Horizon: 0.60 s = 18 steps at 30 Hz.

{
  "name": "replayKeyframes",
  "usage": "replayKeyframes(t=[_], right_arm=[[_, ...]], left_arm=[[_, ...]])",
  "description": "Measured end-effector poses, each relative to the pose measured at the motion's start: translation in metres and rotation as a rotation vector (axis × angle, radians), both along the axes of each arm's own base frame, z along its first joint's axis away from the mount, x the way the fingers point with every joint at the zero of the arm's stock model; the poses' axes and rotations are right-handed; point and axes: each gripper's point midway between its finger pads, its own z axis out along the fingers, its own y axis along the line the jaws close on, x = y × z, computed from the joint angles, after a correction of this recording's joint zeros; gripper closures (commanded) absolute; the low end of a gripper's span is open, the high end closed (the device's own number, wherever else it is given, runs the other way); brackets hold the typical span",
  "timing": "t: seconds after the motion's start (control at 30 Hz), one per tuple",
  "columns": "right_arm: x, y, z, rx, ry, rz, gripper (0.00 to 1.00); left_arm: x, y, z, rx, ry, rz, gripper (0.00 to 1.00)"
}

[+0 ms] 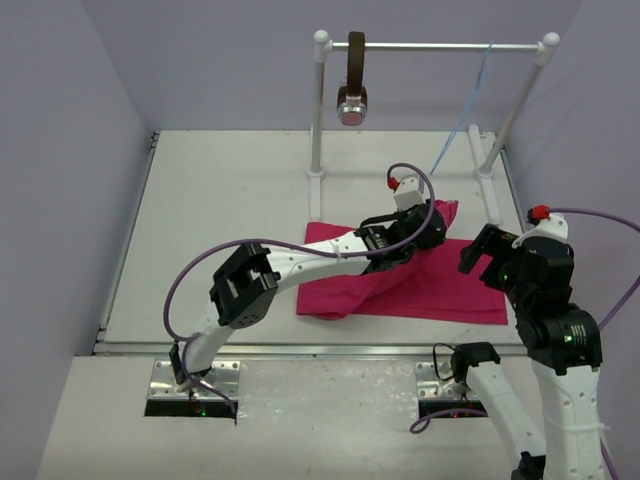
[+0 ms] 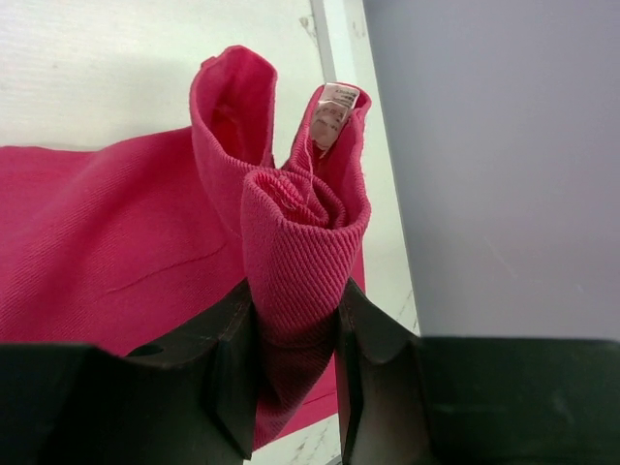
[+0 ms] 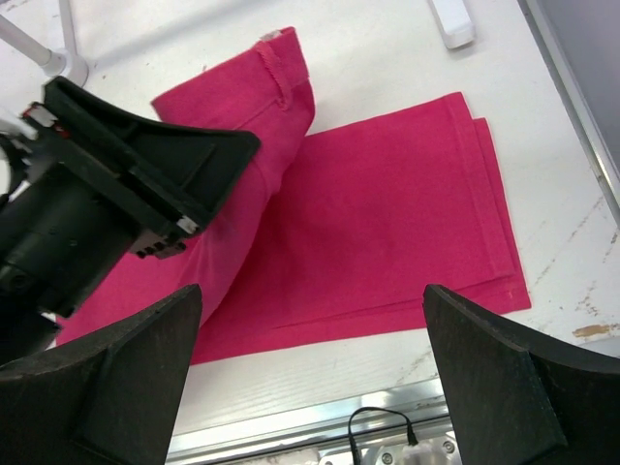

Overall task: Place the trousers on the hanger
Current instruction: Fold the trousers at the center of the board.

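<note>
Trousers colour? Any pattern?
The trousers are plain magenta-pink, no pattern. The right wrist view shows it best.

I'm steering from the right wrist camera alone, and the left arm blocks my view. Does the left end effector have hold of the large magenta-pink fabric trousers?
Observer: Yes. The left end effector is shut on a bunched fold of the magenta-pink fabric trousers, with a white label showing above the fold.
Operator: I see nothing to hang them on.
Observer: A thin pale blue clothes hanger hangs from the white rack's rail near its right end, beyond the trousers.
Operator: Anything else on that rail?
Observer: A brown strap with a round metallic end hangs near its left end.
</note>
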Motion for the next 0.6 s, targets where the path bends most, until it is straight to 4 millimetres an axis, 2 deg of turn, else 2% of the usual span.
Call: replayKeyframes(t=[0.1,0.2,0.37,0.4,0.43,0.47,0.5,0.53,0.6], right_arm=[[0.000,-0.001,0.000,-0.010,0.001,0.000,0.04],[-0.001,-0.002,0.000,-0.014,0.002,0.001,0.04],[-0.001,-0.003,0.000,-0.021,0.004,0.000,0.04],[-0.001,-0.003,0.000,-0.021,0.004,0.000,0.04],[-0.002,-0.003,0.001,-0.022,0.003,0.000,0.04],[-0.002,-0.003,0.002,-0.023,0.000,0.000,0.04],[-0.002,-0.003,0.003,-0.023,-0.003,0.001,0.04],[-0.002,-0.003,0.005,-0.024,-0.006,0.001,0.04],[-0.002,-0.003,0.006,-0.024,-0.010,0.002,0.04]], left_arm=[[-0.002,-0.016,-0.010,-0.015,-0.008,-0.046,0.85],[-0.001,-0.034,-0.013,-0.047,-0.025,-0.090,1.00],[0.003,-0.071,-0.008,-0.109,-0.060,-0.166,1.00],[0.003,-0.076,-0.007,-0.121,-0.067,-0.182,0.96],[0.001,-0.080,-0.006,-0.129,-0.074,-0.198,0.86],[-0.001,-0.083,-0.006,-0.133,-0.083,-0.218,0.71],[-0.003,-0.086,-0.004,-0.136,-0.095,-0.235,0.37],[-0.005,-0.089,-0.002,-0.141,-0.108,-0.252,0.19],[-0.010,-0.096,0.003,-0.154,-0.131,-0.283,0.05]])
